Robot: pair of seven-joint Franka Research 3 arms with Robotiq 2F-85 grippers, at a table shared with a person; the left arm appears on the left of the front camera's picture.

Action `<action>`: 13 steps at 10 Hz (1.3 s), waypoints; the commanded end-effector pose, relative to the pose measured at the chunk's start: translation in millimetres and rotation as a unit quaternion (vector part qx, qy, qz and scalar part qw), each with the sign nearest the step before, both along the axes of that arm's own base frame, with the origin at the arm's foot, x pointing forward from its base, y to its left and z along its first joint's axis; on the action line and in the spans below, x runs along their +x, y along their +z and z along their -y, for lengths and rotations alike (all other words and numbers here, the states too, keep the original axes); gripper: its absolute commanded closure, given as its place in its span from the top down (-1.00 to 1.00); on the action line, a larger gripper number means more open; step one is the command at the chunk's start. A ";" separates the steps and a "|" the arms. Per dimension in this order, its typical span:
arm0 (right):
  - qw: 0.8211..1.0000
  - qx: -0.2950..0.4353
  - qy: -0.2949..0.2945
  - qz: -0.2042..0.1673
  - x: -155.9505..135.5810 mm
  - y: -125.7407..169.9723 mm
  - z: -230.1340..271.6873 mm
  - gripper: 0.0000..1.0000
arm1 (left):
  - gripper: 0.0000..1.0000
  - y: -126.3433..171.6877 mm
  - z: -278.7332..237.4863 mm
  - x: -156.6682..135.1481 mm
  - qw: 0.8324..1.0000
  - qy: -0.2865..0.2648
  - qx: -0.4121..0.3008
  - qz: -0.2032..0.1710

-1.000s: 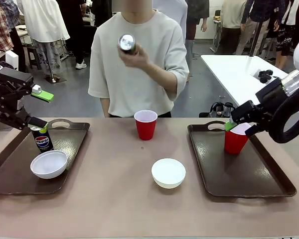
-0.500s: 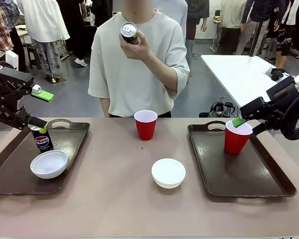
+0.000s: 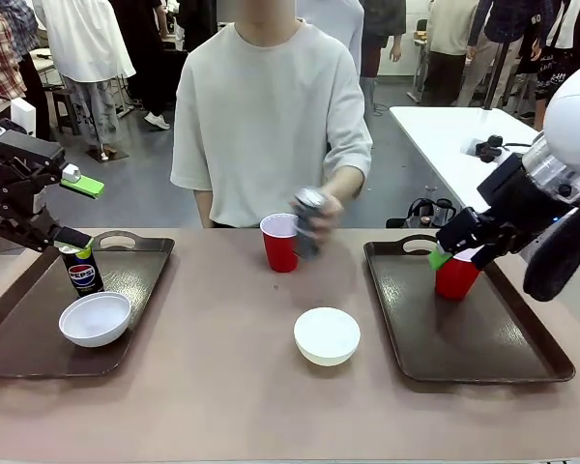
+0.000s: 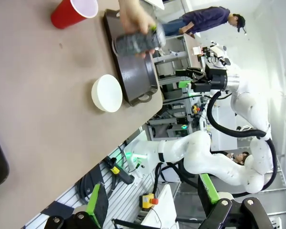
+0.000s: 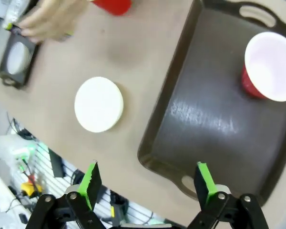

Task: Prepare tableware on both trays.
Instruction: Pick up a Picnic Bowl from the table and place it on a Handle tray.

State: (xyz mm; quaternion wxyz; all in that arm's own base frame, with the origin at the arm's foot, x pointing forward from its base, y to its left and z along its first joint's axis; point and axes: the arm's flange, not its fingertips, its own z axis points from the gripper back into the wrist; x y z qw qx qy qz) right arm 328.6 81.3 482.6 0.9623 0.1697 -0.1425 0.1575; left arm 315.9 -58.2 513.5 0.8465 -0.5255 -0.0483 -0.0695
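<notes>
The left pincer [image 3: 89,217] is held with its fingers wide apart, one green pad above the other. Directly under the lower fingertip a cola can [image 3: 81,273] is stood upright on the left tray [image 3: 19,324]; whether the tip touches the can's top cannot be told. Just below and in front of that can, on the same tray, a left bowl [image 3: 95,319] is set.

In the left wrist view the same pincer [image 4: 150,195] is seen spread, with the table [image 4: 43,109] far ahead of it.

The right pincer [image 3: 451,253] is held high, toward the near part of the right tray [image 3: 483,343]. In its own wrist view the right pincer [image 5: 148,179] is shown with both green pads well apart and nothing between them. The right cup [image 5: 269,67] is stood upright on that tray [image 5: 205,129], ahead of the pincer and off to the side of one finger, apart from both pads.

Away from this pincer, toward the other arm, a middle bowl [image 3: 327,334] is set on the bare table [image 3: 222,387]. Farther off, a middle cup [image 3: 280,246] is stood on the table, and just beside it a held can [image 3: 306,224] is gripped, tilted, in the person's hand [image 3: 321,211].
</notes>
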 end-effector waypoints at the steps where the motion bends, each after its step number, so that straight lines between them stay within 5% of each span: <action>1: 1.000 0.015 -0.022 -0.003 -54.8 -12.7 46.7 1.00 | 1.00 0.2 0.7 1.3 1.000 -0.004 -0.008 0.006; 3: 1.000 -0.010 -0.019 -0.011 -112.4 -18.7 85.0 1.00 | 1.00 0.2 0.7 1.3 1.000 -0.004 -0.008 0.006; 5: 1.000 -0.001 -0.028 -0.006 -130.8 -22.8 99.0 1.00 | 1.00 0.2 0.7 1.3 1.000 -0.004 -0.008 0.006; 9: 0.999 0.014 -0.026 -0.030 -119.0 -30.3 100.4 1.00 | 1.00 0.2 0.7 1.3 1.000 -0.004 -0.008 0.006; 10: 0.999 0.009 -0.032 -0.020 -93.2 55.1 116.9 1.00 | 1.00 0.2 0.7 1.3 1.000 -0.004 -0.008 0.006; 13: 0.999 -0.018 0.004 -0.042 -75.8 44.6 83.0 1.00 | 1.00 0.2 0.7 1.3 1.000 -0.004 -0.008 0.006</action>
